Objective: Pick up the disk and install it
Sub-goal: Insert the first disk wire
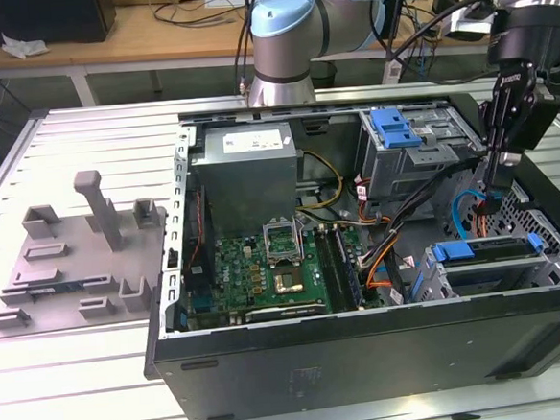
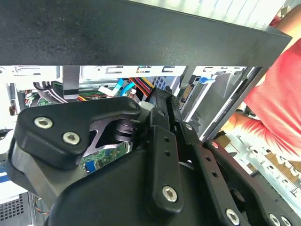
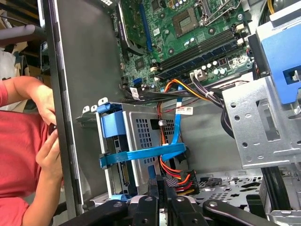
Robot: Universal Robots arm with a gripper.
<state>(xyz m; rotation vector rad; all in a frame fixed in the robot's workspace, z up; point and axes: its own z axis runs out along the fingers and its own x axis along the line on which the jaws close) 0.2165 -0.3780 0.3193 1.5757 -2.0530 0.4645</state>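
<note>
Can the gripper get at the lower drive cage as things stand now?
Probably yes: the case is open and the gripper hangs close over the cage; a blue cable and red and orange wires cross it.

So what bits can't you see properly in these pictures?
Exterior view: the lower drive cage has metal walls that hide whatever sits behind its blue front.
Second wrist view: the gripper has a black body that covers most of the inside of the computer case.
First wrist view: the person is cut off by the picture's edge, and what the hand is doing by the case wall is too small to tell.
</note>
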